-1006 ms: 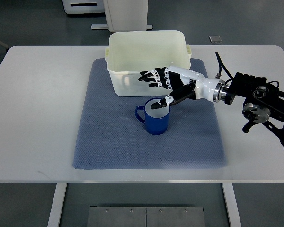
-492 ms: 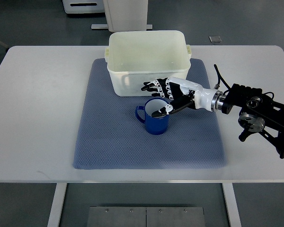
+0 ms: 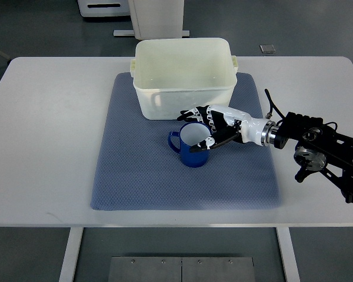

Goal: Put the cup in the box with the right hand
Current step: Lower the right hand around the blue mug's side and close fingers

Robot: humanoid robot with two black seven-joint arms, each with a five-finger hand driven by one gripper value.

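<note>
A blue cup (image 3: 189, 144) with a white inside stands upright on the blue-grey mat (image 3: 141, 176), its handle pointing left. The empty white plastic box (image 3: 183, 76) stands just behind it on the mat's far edge. My right hand (image 3: 201, 127) reaches in from the right and is around the cup's right side. The fingers (image 3: 194, 113) spread along the far rim and the thumb (image 3: 201, 144) lies at the near rim. The fingers are not closed on the cup. The left arm is not in view.
The mat lies on a white table (image 3: 47, 135). My right forearm and its black wrist unit (image 3: 317, 147) stretch over the table's right part. A small grey plate (image 3: 267, 49) lies at the table's far edge.
My right hand has come down at the cup's right side, with the thumb now at the cup's near rim. The cup has not moved.
</note>
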